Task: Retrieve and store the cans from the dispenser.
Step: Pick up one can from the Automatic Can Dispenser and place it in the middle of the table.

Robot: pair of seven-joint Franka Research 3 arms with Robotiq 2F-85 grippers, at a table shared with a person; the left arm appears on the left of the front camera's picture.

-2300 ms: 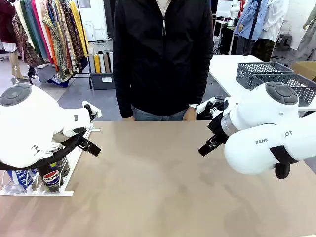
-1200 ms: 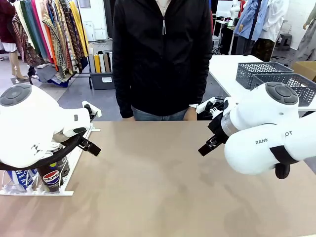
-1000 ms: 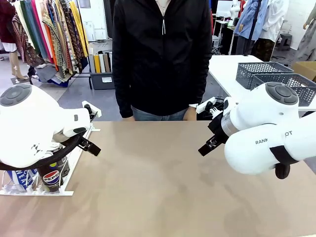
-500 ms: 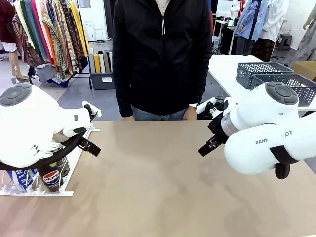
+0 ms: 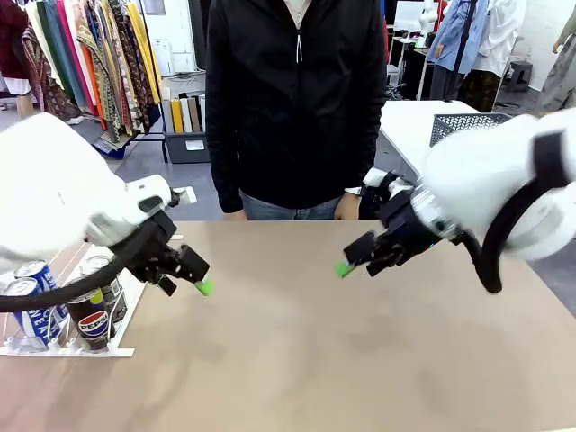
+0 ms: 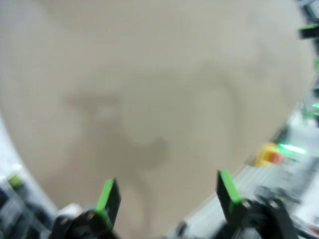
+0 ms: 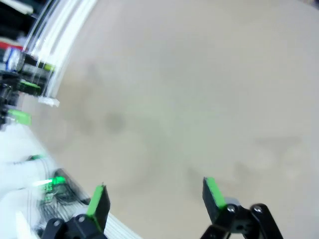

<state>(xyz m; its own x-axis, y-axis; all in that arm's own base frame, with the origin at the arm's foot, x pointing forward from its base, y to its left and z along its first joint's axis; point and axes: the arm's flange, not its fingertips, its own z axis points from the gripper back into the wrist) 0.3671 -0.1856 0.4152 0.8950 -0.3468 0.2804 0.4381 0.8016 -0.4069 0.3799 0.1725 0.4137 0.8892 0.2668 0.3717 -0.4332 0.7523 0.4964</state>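
Observation:
The cans stand at the table's left edge in the dispenser [image 5: 65, 347], a white rail rack. A black Pepsi can [image 5: 90, 326] is at the front of one lane, with a blue can [image 5: 27, 308] beside it and more silver tops behind. My left gripper [image 5: 194, 279] hangs just right of the rack, over bare table; in the left wrist view it [image 6: 167, 195] is open and holds nothing. My right gripper [image 5: 349, 265] hovers over the table right of centre, and in its own view it [image 7: 154, 196] is open and holds nothing. The rack's rails [image 7: 56, 49] show blurred at that view's upper left.
A person in a black jacket [image 5: 297, 99] stands at the far edge, hands at the table's rim. A grey mesh basket [image 5: 450, 126] sits on another white table at the back right. The tan tabletop [image 5: 297, 360] lies bare between the two grippers.
Both arms have swung within the last half second. Each gripper has come higher and nearer the table's middle, green pads now showing. The cans behind the left arm are uncovered.

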